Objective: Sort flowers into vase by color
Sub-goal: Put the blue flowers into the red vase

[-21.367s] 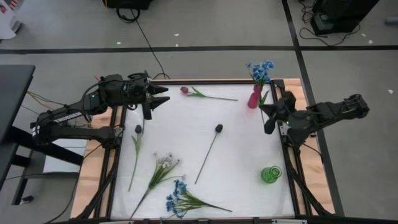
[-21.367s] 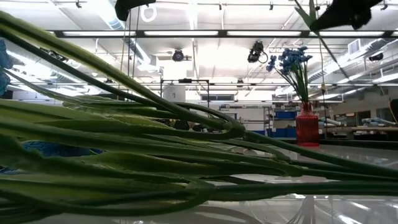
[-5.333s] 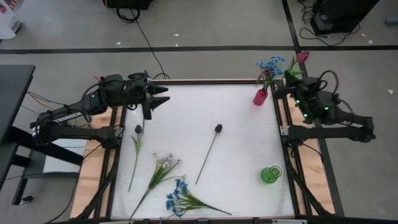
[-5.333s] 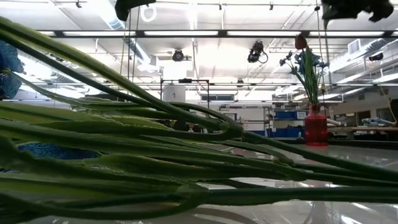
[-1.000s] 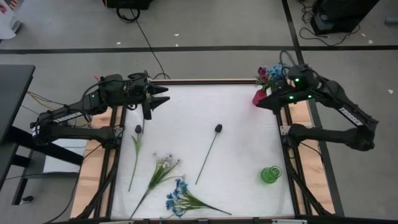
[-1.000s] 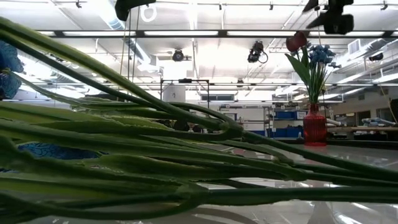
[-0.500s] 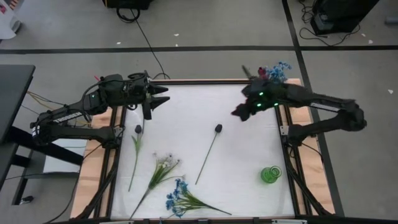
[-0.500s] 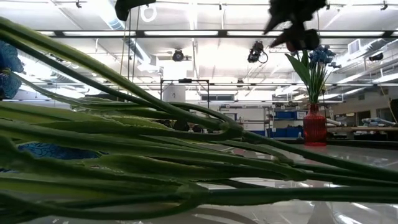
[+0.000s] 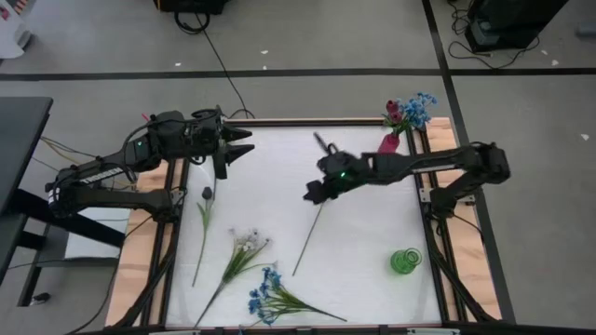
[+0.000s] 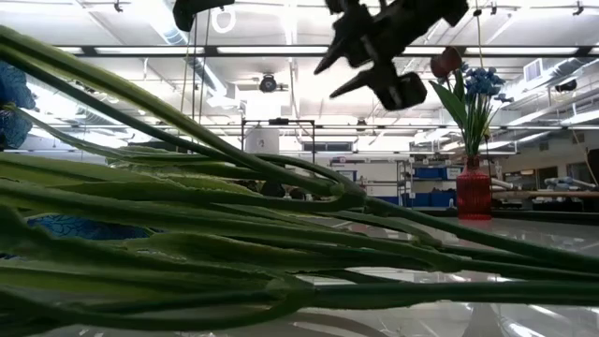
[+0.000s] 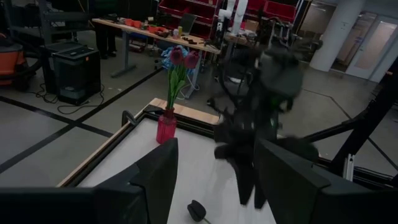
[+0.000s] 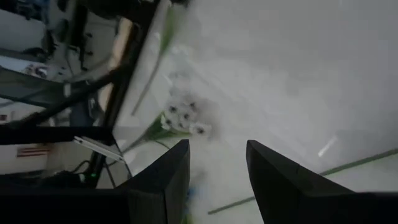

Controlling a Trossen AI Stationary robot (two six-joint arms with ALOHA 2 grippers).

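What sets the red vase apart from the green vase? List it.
The red vase stands at the table's far right corner; the green vase stands nearer the near right corner. The red vase holds blue flowers and two red-pink buds; the green vase holds no flowers. Both stand upright near the right edge, apart from the right pincer, which is open over the middle.

The white table [image 9: 363, 242] carried a red vase [image 9: 388, 143] at its far right corner, a green vase [image 9: 405, 261] near right, and loose flowers [image 9: 244, 261] lying across its left and middle.
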